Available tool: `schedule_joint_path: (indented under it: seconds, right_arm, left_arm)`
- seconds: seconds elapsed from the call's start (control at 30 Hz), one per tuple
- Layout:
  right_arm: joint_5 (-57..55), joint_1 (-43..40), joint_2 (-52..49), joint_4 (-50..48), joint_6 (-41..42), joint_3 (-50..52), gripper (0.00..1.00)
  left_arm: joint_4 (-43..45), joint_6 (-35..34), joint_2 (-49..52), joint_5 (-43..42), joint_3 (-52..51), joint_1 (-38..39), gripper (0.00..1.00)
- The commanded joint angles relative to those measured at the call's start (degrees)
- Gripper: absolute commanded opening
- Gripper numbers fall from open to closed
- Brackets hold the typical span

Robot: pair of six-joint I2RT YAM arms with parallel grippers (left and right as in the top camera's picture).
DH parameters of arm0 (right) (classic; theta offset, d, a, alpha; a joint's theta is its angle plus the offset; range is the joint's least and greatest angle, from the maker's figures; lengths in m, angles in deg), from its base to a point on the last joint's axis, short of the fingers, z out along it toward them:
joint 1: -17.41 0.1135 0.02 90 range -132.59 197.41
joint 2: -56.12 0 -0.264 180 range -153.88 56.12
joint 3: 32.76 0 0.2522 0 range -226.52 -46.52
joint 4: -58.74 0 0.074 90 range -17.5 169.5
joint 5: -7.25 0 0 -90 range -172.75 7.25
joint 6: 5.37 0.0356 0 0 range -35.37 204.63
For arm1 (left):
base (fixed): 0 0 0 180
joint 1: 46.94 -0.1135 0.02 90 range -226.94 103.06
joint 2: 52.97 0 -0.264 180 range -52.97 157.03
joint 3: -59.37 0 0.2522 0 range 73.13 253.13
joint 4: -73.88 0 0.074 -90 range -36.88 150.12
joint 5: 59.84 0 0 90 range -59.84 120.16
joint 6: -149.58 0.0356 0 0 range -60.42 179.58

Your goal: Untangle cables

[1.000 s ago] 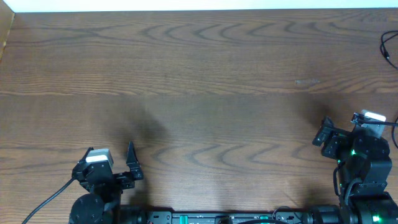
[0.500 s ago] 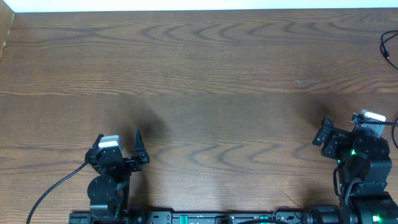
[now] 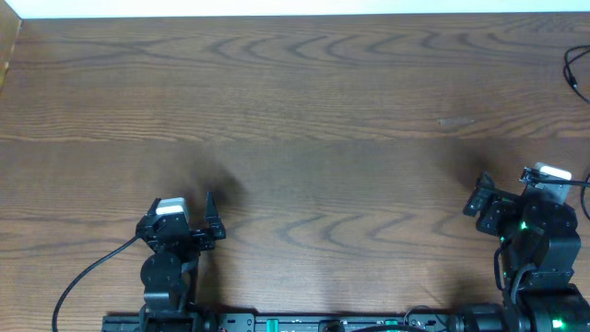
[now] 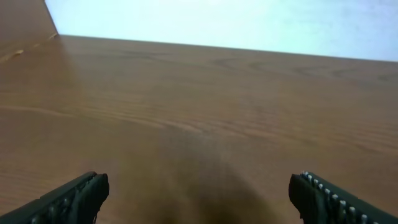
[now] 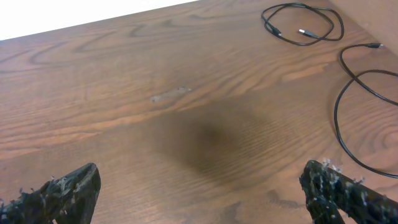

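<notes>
A thin black cable (image 5: 303, 23) lies as a small loose coil with a plug end at the table's far right; a bit of it shows at the right edge of the overhead view (image 3: 573, 69). No white cable is in view. My left gripper (image 3: 205, 224) is open and empty near the front left edge, over bare wood in the left wrist view (image 4: 199, 196). My right gripper (image 3: 479, 198) is open and empty at the front right, well short of the cable (image 5: 199, 190).
A second, longer black cord (image 5: 348, 93) loops along the right edge, in front of the coil. The brown wooden table (image 3: 304, 120) has a raised wooden edge at the far left (image 3: 9, 51). A thick black wire trails from the left arm's wrist.
My left arm has shifted to the right along the front edge, gripper still open. The right arm and the cables have not moved.
</notes>
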Motion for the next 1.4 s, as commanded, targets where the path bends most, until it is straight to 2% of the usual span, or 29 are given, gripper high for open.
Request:
schedule_joint_path:
  seconds: [0.0, 0.13, 0.27, 0.83, 1.37]
  right_arm:
    - [-0.70, 0.55, 0.09, 0.11, 0.68, 0.22, 0.99]
    - [-0.70, 0.55, 0.09, 0.11, 0.68, 0.22, 0.99]
    - [-0.70, 0.55, 0.09, 0.11, 0.68, 0.22, 0.99]
    - [-0.70, 0.55, 0.09, 0.13, 0.70, 0.22, 0.99]
    - [-0.70, 0.55, 0.09, 2.62, 0.68, 0.22, 0.99]
  left_arm:
    - [0.26, 0.13, -0.50, 0.33, -1.70, -0.31, 0.98]
    - [2.58, 0.17, -0.50, 0.66, -2.40, -0.31, 0.98]
    - [10.27, 0.11, -0.50, 0.92, -5.64, -0.31, 0.98]
    - [12.04, 0.13, -0.52, 2.05, -5.73, -0.81, 0.98]
    - [10.08, 0.07, -0.52, -4.31, -5.70, -2.38, 0.98]
